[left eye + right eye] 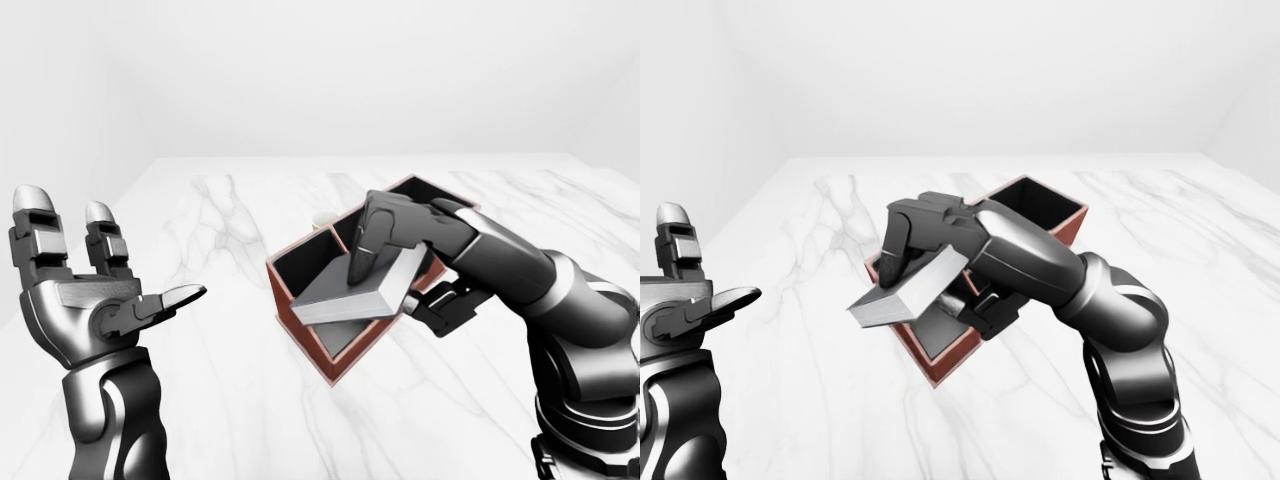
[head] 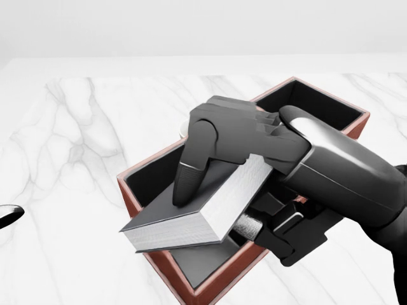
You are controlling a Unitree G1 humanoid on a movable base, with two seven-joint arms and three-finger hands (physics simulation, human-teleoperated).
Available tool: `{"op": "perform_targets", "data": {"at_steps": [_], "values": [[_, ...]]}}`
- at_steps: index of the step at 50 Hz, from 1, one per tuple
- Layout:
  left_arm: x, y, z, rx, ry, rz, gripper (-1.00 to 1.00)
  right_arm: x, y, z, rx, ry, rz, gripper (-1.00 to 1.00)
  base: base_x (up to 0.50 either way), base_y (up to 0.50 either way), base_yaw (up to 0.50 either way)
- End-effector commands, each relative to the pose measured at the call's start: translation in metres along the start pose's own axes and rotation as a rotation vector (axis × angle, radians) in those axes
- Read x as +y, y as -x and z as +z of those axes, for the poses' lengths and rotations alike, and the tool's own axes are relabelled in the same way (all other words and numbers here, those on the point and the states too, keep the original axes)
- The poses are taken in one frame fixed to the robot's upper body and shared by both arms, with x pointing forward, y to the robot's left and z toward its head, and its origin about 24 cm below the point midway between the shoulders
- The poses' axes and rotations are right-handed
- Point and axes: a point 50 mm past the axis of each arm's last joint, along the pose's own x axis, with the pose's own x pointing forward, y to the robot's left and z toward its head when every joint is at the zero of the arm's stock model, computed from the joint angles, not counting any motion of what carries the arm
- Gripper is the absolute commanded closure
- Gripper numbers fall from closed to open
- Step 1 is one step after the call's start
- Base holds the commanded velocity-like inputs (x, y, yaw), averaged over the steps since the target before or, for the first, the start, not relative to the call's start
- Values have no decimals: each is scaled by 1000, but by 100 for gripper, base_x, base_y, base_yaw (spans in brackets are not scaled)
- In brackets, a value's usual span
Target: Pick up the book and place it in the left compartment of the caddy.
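A grey-covered book (image 2: 181, 232) with white page edges is tilted over the left compartment (image 2: 203, 264) of the red-brown caddy (image 2: 135, 183), with its lower left corner sticking out past the caddy's rim. My right hand (image 2: 216, 210) is shut on the book, fingers (image 2: 188, 178) pressed on the cover and the thumb under the page side. The caddy's right compartment (image 2: 311, 105) has nothing in it. Far off at the left of the left-eye view, my left hand (image 1: 110, 290) is raised with its fingers spread and nothing in it.
The caddy stands on a white marble tabletop (image 2: 76, 146). A small white cup (image 1: 322, 217) peeks out just behind the caddy's far wall. In the head view, a tip of my left hand (image 2: 9, 216) shows at the left edge.
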Motion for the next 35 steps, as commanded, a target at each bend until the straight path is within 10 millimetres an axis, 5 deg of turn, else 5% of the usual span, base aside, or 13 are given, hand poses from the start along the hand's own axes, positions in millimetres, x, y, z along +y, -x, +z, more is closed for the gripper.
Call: {"op": "perform_targets", "data": {"at_steps": [1, 14, 35], "values": [[5, -3, -17, 61, -9, 43, -100, 1, -4, -26, 95, -45, -6, 100, 0, 0, 0], [6, -3, -15, 55, -8, 45, -100, 9, 1, -52, 256, -31, -7, 100, 0, 0, 0], [6, -4, -16, 58, -8, 45, -100, 20, 6, -66, 376, 12, -3, 100, 0, 0, 0]]}}
